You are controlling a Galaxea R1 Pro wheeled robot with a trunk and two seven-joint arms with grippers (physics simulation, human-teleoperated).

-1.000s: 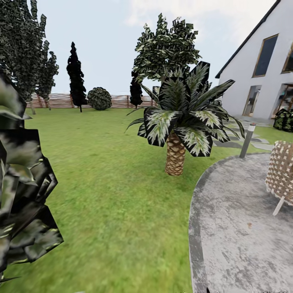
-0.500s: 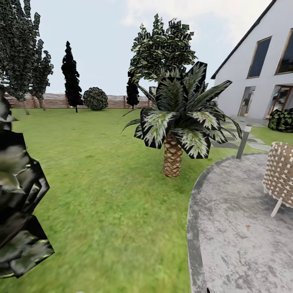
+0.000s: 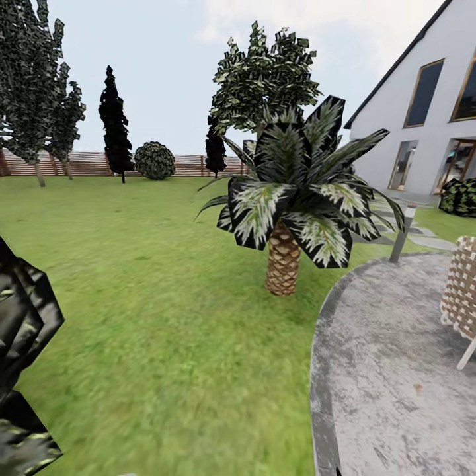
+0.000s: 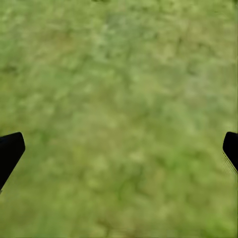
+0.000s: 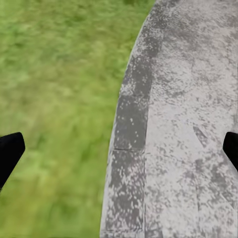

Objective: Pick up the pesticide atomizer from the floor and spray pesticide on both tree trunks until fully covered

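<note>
The pesticide atomizer is out of view. Two tall trees (image 3: 36,86) with thin-looking pale trunks (image 3: 40,174) stand far off at the left, by the wooden fence (image 3: 86,164). In the left wrist view my left gripper (image 4: 119,148) is open, its black fingertips (image 4: 10,151) wide apart over blurry green grass floor (image 4: 119,89). My right gripper (image 5: 119,148) is open too, with nothing between its fingertips (image 5: 10,151). It hangs over the line where the grass (image 5: 54,99) meets the grey paving (image 5: 183,114).
A short palm (image 3: 283,264) stands in the lawn just ahead. A grey paved patio (image 3: 383,357) with a wicker chair (image 3: 463,291) and a post lamp (image 3: 402,235) lies to the right, before the white house (image 3: 423,112). Dark foliage (image 3: 20,330) is close on my left. Open lawn (image 3: 145,277) stretches to the fence.
The whole head view has shifted, so the camera has moved. The near dark foliage on the left now takes up less of the picture and the palm looks slightly larger.
</note>
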